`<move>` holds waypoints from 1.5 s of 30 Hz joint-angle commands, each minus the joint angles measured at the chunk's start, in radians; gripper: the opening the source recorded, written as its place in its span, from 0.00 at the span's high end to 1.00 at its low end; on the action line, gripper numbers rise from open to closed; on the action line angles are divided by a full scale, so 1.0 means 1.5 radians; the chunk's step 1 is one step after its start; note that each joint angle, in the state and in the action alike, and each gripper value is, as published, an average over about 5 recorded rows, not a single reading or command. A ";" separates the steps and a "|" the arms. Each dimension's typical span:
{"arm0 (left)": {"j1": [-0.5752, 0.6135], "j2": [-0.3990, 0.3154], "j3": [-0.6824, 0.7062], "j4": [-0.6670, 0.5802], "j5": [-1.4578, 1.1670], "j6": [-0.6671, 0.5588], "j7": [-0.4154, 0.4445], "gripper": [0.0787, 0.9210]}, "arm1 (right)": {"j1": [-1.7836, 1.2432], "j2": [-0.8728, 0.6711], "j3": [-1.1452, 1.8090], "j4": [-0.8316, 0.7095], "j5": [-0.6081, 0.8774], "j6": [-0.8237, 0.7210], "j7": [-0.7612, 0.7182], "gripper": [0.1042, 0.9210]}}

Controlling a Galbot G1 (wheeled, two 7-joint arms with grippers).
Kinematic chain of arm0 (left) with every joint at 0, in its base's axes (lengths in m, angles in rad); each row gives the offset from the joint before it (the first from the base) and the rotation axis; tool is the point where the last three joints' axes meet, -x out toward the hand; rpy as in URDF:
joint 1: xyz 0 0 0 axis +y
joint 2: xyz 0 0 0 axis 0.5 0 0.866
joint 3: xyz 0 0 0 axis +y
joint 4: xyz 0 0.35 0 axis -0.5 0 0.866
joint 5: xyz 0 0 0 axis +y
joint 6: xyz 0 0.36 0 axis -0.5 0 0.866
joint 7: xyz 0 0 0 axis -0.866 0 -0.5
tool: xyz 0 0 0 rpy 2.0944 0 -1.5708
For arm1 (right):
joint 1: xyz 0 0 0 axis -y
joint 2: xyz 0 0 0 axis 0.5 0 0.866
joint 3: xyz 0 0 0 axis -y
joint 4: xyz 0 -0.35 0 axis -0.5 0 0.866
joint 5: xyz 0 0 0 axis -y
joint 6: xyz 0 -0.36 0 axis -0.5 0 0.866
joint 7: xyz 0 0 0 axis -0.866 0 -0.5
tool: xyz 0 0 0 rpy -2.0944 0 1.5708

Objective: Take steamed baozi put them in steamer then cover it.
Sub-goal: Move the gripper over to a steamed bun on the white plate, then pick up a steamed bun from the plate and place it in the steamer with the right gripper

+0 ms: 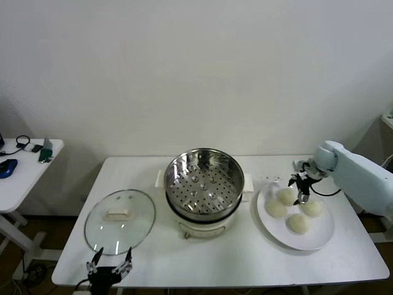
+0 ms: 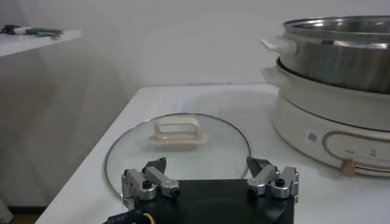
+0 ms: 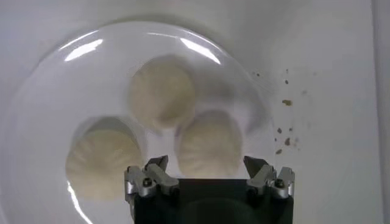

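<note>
The steamer (image 1: 204,182) was polished stainless steel, mirror-bright, its floor perforated, on a smooth, glossy cream plastic pot base (image 2: 332,122). At its 9 o'clock, the cover (image 1: 120,220) was clear glass with a metal rim and a matt cream handle (image 2: 177,131). At 3 o'clock, the steamed baozi (image 3: 162,92) looked smooth, matt dough on a glossy white plate (image 1: 321,235). The bench (image 1: 245,258) was matt white.

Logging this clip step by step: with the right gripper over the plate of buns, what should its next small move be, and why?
Probably lower the right gripper straight down onto the baozi beneath it and close. Its fingers are open either side of that bun, all four buns are on the plate, and the steamer is empty.
</note>
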 commanded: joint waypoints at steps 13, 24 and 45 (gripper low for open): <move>-0.003 0.005 0.000 0.002 -0.001 0.002 -0.002 0.12 | 0.010 0.025 0.003 -0.021 0.043 0.004 -0.013 0.30; -0.003 0.004 0.001 -0.001 -0.003 0.000 -0.003 0.12 | 0.291 -0.014 -0.236 0.111 0.169 0.055 -0.045 0.34; -0.017 0.017 0.000 0.010 0.002 -0.002 -0.003 0.12 | 0.535 0.259 -0.390 0.423 0.058 0.329 0.043 0.34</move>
